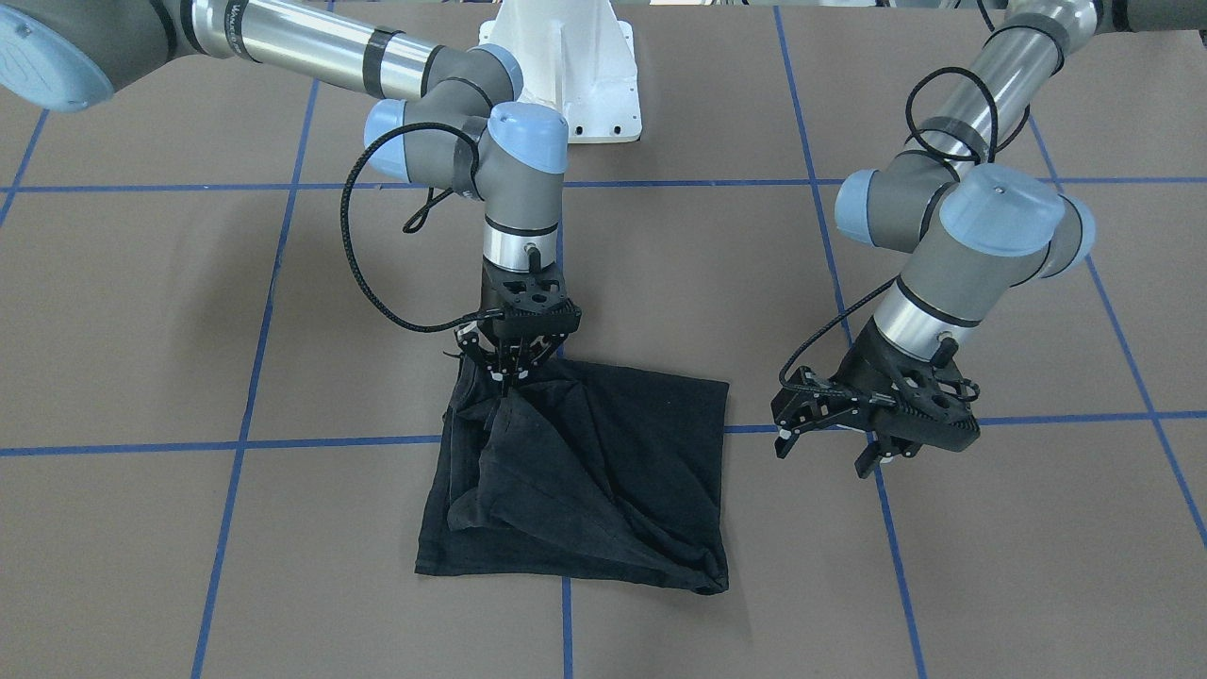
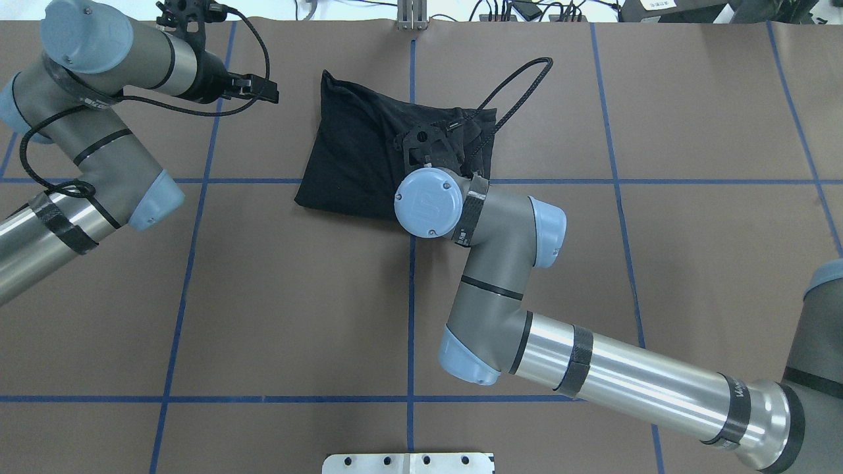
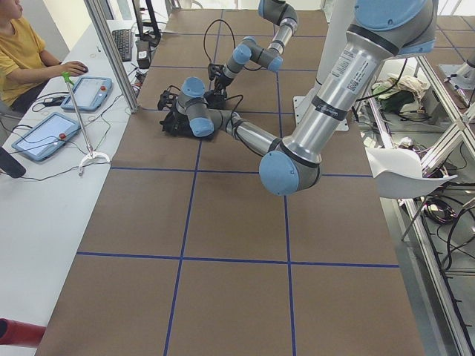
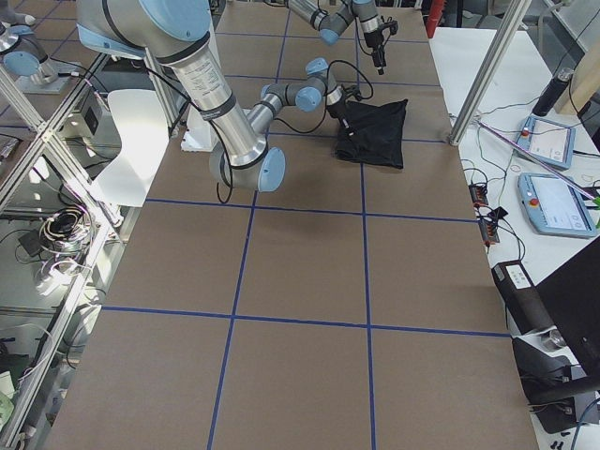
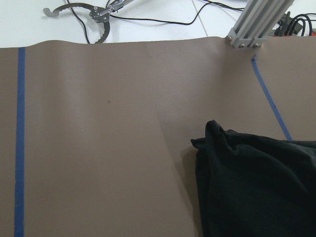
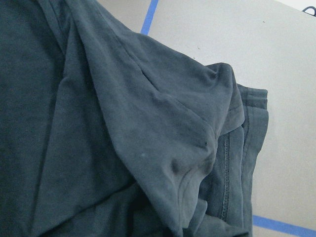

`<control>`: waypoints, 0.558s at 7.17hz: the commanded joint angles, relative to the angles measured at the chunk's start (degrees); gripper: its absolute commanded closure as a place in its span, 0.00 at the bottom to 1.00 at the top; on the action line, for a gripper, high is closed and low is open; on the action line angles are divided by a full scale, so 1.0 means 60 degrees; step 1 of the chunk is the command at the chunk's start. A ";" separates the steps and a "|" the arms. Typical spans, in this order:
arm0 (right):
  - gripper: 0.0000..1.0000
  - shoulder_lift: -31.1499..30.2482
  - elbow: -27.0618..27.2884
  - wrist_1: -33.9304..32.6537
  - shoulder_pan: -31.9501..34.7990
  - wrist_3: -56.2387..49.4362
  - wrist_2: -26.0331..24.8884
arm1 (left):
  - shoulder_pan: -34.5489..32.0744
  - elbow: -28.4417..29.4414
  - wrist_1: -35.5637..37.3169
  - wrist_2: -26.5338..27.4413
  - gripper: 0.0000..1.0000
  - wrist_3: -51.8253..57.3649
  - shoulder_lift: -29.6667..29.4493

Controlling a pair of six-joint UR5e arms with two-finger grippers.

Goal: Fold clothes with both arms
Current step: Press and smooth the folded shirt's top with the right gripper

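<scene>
The black T-shirt [image 1: 613, 471] lies as a rumpled, roughly square bundle near the table's middle, plain black side showing; no print is visible. My right gripper [image 1: 509, 370] points down at a slant at the shirt's edge nearest the robot, fingers drawn together on a raised fold of cloth [image 6: 163, 148]. From overhead, the right wrist [image 2: 428, 201] covers part of the shirt [image 2: 355, 158]. My left gripper [image 1: 822, 453] hovers off to the shirt's side, apart from it, fingers spread and holding nothing. The left wrist view shows one shirt corner [image 5: 256, 187] on the brown table.
Blue tape lines [image 1: 283, 443] grid the brown table. The white base pedestal [image 1: 575, 66] stands behind the shirt. An aluminium post [image 5: 252, 24] rises at the far edge. A seated person [image 3: 22, 52] and control tablets [image 3: 44, 133] are on a side desk.
</scene>
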 commanded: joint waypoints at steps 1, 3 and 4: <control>1.00 0.0044 -0.0054 0.0052 0.0463 -0.0285 -0.0028 | 0.0000 0.0000 -0.0003 0.0000 0.00 0.0005 0.0015; 1.00 0.0392 -0.0941 0.0140 0.1386 -0.0490 0.0002 | 0.0000 0.0000 -0.0003 0.0000 0.00 0.0005 0.0015; 1.00 0.0889 -0.2253 0.0923 0.1753 -0.0491 0.0002 | 0.0000 0.0000 -0.0003 0.0000 0.00 0.0005 0.0015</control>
